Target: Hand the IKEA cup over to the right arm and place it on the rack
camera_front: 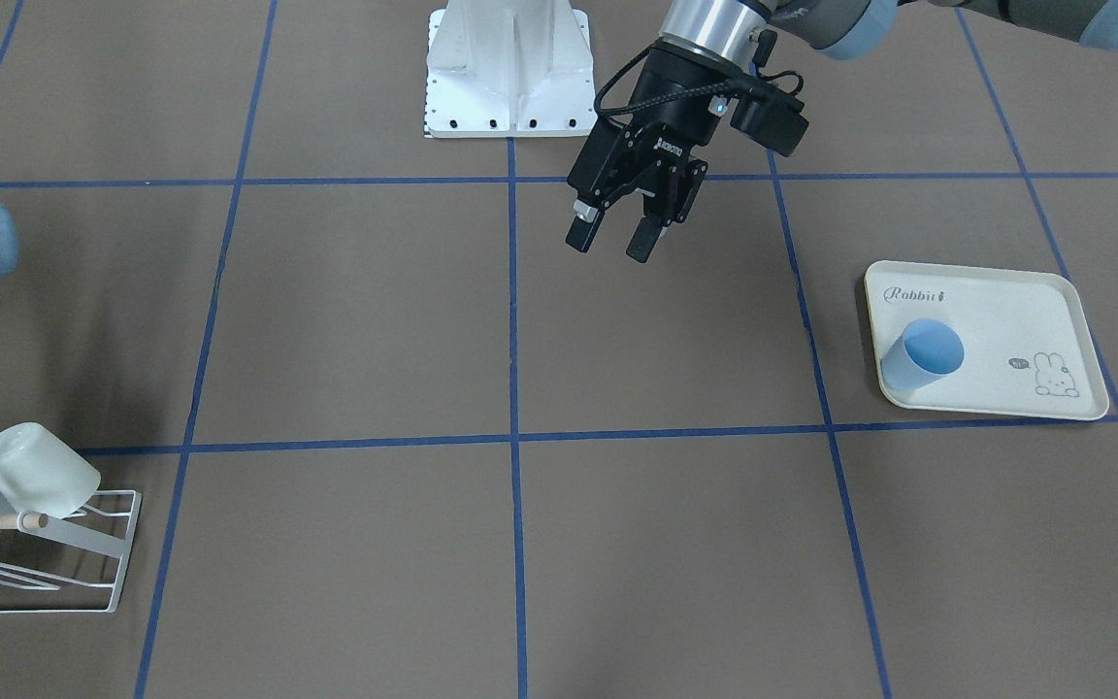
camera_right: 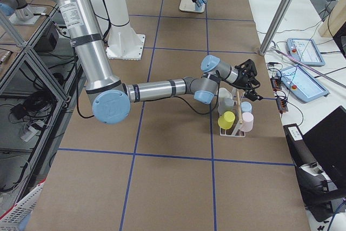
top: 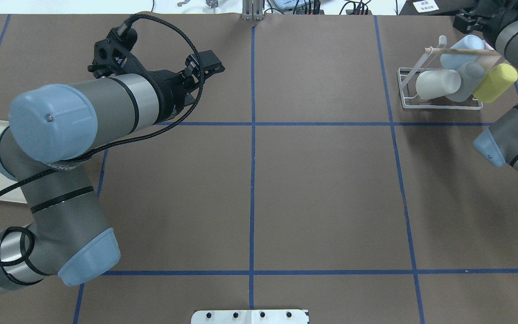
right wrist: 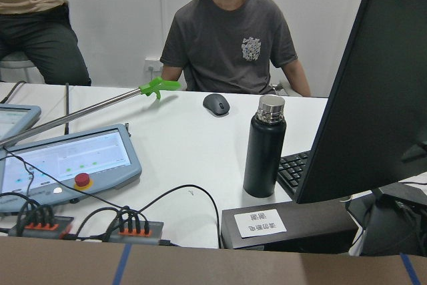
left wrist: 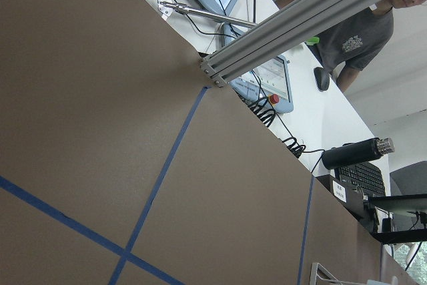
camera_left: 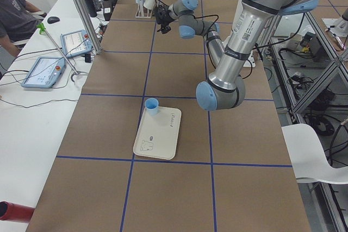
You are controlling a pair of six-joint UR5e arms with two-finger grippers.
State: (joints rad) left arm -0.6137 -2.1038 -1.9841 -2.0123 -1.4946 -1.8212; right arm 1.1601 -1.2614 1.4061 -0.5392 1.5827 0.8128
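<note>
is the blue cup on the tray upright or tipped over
Upright: the blue cup stands on its base, mouth up, in a corner of the rabbit tray; the front-facing view looks down into its open mouth.

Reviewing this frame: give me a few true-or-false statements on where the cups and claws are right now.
1. The blue cup stands on the rabbit tray. True.
2. The left claw grips the blue cup. False: it is open, empty, and well away from the tray.
3. A yellow cup is on the rack. True.
4. The right claw hovers over the rabbit tray. False: it is beside the rack, at the table's other end.
</note>
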